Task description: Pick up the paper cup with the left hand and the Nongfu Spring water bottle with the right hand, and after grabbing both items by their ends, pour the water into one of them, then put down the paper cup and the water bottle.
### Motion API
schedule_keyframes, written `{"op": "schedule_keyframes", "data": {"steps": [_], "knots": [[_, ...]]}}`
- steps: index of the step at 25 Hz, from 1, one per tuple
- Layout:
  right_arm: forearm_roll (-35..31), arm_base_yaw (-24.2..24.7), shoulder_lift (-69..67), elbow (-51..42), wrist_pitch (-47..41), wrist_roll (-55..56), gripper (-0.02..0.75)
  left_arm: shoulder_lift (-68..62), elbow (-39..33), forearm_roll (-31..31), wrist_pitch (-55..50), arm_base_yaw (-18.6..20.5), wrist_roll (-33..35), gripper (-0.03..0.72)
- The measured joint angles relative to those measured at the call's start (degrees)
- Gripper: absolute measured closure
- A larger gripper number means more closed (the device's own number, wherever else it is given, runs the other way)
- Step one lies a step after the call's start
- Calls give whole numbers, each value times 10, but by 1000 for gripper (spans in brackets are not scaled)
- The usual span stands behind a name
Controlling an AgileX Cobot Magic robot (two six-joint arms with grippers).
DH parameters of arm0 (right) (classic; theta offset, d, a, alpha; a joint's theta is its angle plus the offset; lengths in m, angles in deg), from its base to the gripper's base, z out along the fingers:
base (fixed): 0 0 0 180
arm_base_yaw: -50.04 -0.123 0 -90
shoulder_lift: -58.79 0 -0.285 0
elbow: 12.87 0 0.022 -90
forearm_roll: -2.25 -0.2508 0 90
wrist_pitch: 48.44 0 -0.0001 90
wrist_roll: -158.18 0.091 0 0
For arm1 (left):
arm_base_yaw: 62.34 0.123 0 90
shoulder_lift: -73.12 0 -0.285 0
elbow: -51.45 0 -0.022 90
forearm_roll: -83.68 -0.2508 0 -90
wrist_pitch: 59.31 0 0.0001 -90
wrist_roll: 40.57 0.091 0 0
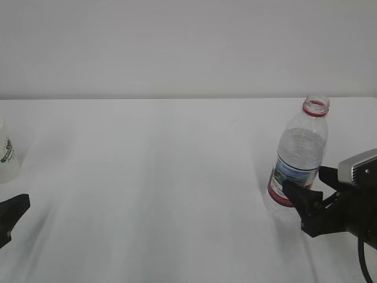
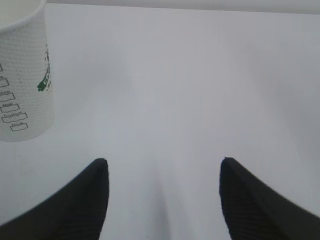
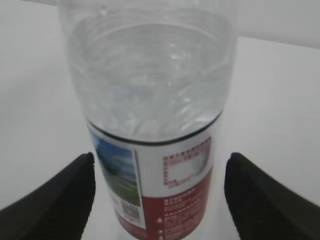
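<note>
Right pincer released, straddling bottle — left pincer released, beside cup.

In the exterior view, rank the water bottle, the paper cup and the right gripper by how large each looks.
1. Nongfu Spring water bottle, tallest thing in view.
2. Right gripper, partly cut off by the frame edge and nearer the camera, so this rank is unsure.
3. Paper cup, only a sliver showing at the left edge.

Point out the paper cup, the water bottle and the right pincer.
paper cup (image 2: pixel 22 75), left wrist view, on its printed side wall.
water bottle (image 1: pixel 300 147), exterior view, on its clear ribbed body.
right pincer (image 1: pixel 306 181), exterior view, midway between its fingertips.
</note>
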Motion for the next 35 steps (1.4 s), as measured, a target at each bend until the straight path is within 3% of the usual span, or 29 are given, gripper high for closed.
{"op": "schedule_keyframes", "data": {"steps": [35], "knots": [[16, 0, -74, 77, 0, 15, 78, 0, 0, -1, 0, 0, 0, 181]]}}
